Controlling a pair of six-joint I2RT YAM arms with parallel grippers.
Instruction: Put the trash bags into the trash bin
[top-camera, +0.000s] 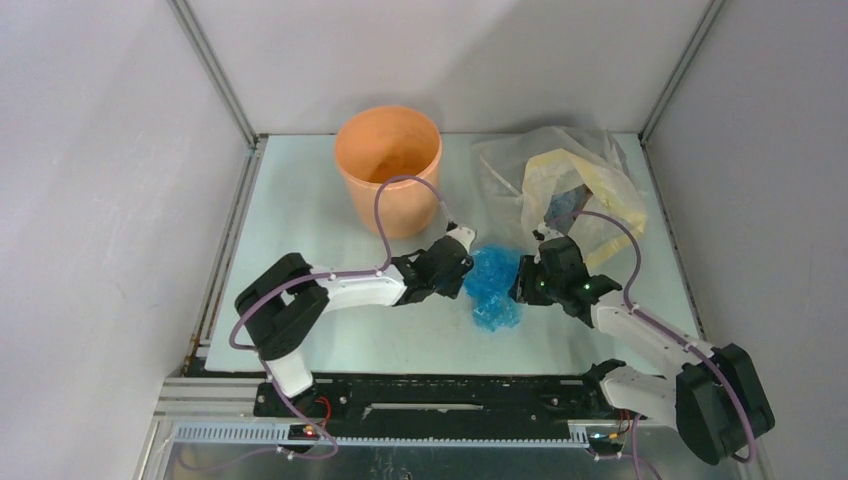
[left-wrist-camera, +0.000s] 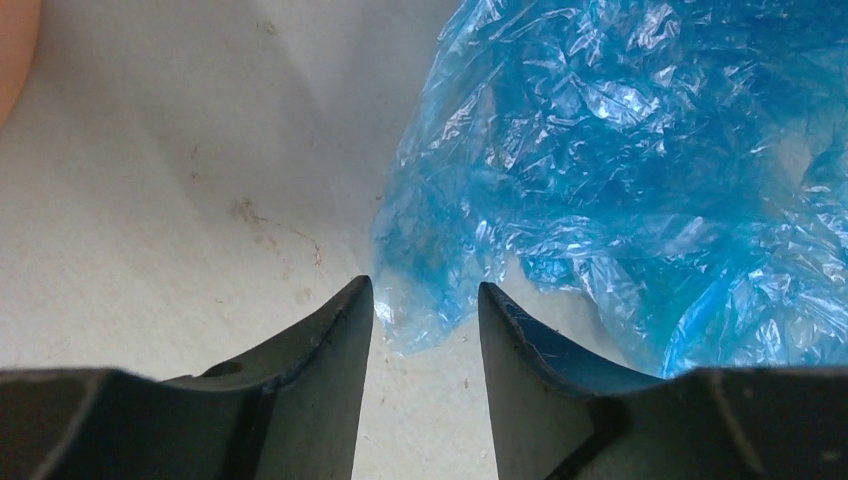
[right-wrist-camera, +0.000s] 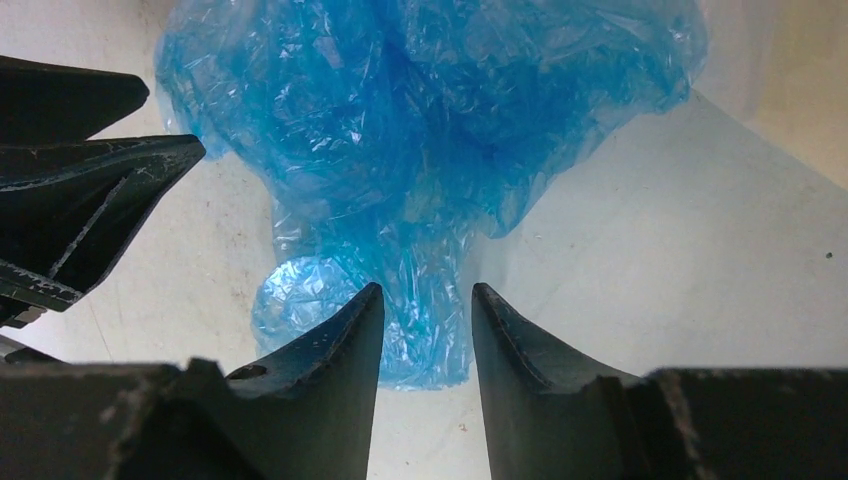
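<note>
Both left hand (left-wrist-camera: 425, 300), right hand (right-wrist-camera: 428, 300) part-open, trash bags (top-camera: 495, 285) between, stained pale table (top-camera: 300, 220)

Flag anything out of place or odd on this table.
The crumpled translucent blue plastic trash bag lies on the table, outside the round orange plastic bin. More blue film shows inside the slumped yellowish-clear plastic bag.

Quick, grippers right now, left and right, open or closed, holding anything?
Left gripper: open, narrow gap, edge of the blue trash bag at its tips.
Right gripper: open, narrow gap, bag film between its fingers.
</note>
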